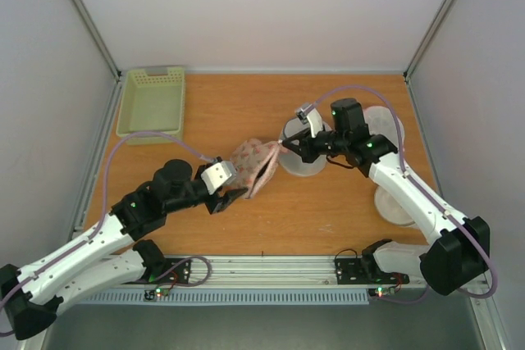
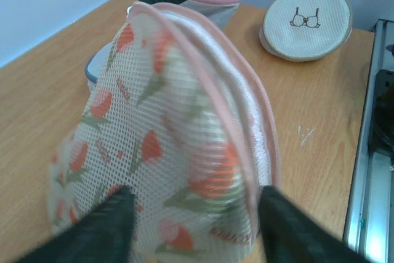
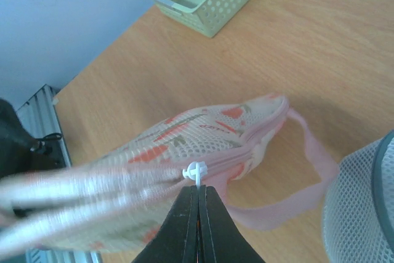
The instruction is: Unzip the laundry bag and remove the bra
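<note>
A green basket (image 1: 152, 102) sits at the table's (image 1: 328, 219) far left corner, well apart from the work. Three round white mesh bags crowd the right half. The first mesh bag (image 1: 305, 163) stands directly under the right gripper (image 1: 285, 143) and just beside the laundry bag (image 1: 254, 166). The second mesh bag (image 1: 381, 119) is partly hidden behind the right wrist. The third mesh bag (image 1: 392, 206) lies near the front rail, partly covered by the right forearm; the left wrist view shows a small bra drawing on its face. The laundry bag hangs at the table's middle between the two grippers, stood on edge with its pink trim uppermost, and its pink strap (image 3: 308, 173) droops in a loop above the wood. The right arm rises from its base at the near right, runs up along the table's right side and bends its wrist leftward over the first mesh bag. Its fingers are clenched together on the white zip pull (image 3: 197, 172) at the bag's seam. The left arm stretches diagonally from the near left corner to the centre, elbow raised. The left gripper (image 1: 236, 191) has its dark fingers (image 2: 101, 226) spread apart, one on either side of the bag's near end. Whether they press the mesh cannot be told.
</note>
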`<state>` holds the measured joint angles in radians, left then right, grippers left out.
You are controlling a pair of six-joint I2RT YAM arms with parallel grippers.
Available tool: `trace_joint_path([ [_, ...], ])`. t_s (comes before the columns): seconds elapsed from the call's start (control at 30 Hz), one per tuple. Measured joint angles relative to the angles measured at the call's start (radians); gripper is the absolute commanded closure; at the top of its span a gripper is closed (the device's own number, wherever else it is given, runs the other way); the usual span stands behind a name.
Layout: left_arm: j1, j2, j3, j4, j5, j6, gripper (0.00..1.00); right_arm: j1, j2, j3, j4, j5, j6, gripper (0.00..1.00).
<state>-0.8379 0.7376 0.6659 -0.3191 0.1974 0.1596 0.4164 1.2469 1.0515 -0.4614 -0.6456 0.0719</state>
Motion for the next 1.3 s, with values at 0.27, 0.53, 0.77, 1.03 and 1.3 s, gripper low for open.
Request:
trace_joint_path([
  [0.27,0.000,0.041,0.075,-0.068,0.010,-0.082,0.19,0.109,-0.035,-0.005,0.036,0.086,0.054,0.99],
  [0.53,0.000,0.254,0.263,-0.108,-0.117,-0.307,0.20,0.235,-0.046,-0.004,0.097,0.240,0.183,0.99],
  [0.77,0.000,0.284,0.271,-0.143,-0.151,-0.437,0.19,0.290,-0.045,0.002,0.111,0.327,0.259,0.99],
  [1.03,0.000,0.280,0.271,-0.150,-0.200,-0.437,0.28,0.353,-0.035,0.003,0.143,0.345,0.291,0.99],
  [1.3,0.001,0.201,0.271,-0.162,-0.258,-0.356,0.22,0.361,-0.019,0.010,0.158,0.335,0.291,0.99],
])
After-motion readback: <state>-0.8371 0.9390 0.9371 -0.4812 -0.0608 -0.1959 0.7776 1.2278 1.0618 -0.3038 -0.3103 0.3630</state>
